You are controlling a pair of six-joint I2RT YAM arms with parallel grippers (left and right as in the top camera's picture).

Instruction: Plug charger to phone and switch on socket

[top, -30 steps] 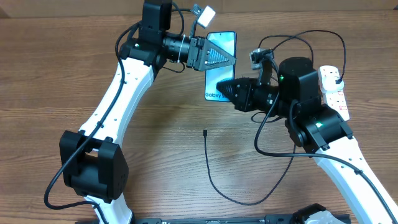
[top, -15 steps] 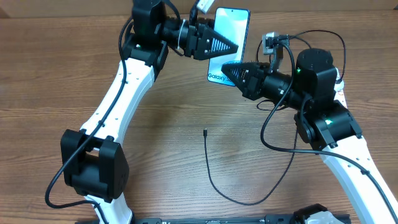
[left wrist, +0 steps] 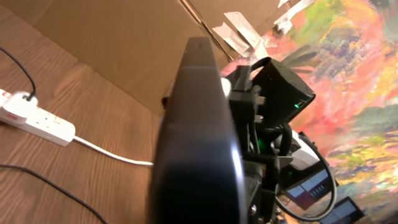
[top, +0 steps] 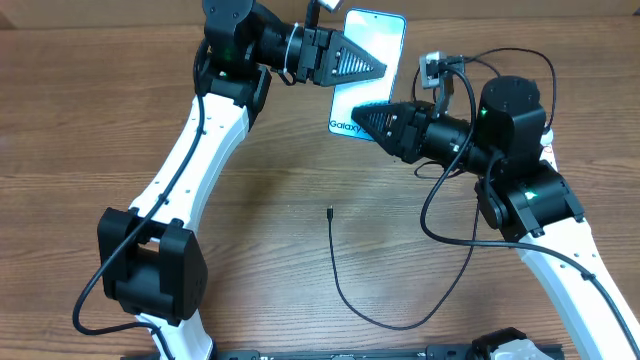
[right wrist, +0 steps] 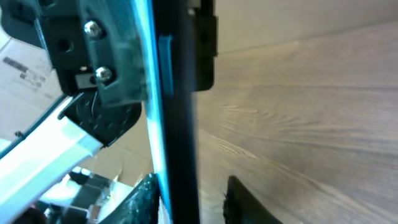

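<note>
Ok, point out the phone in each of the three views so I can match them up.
Overhead: the phone is at top centre, slightly right of the middle, with its screen showing.
Left wrist: the phone is seen edge-on, a dark upright bar through the middle of the picture.
Right wrist: the phone is edge-on again, a vertical black strip with a glowing teal side, left of centre.
Shared landmark: the wooden table shows in all three.
</note>
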